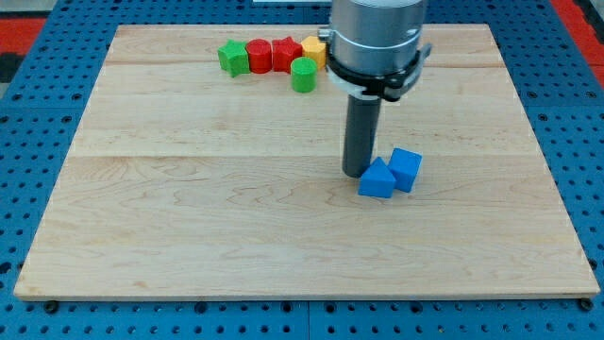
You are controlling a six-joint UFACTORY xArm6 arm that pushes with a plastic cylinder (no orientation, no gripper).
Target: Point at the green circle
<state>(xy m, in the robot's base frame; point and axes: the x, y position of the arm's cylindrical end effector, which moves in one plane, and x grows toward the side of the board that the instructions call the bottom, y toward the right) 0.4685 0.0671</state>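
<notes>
Camera view: the arm stands upright, its dark rod grasping nothing; my tip [354,174] rests beside two blue blocks [377,179] on the wooden board [189,208]. The green cylinder block [303,75] sits well apart toward the view's top, near red blocks [272,55].

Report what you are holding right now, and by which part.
Nothing is held. My tip is a bare rod end resting on the board beside the nearer blue block, on its left in the view, far from the green circle.
</notes>
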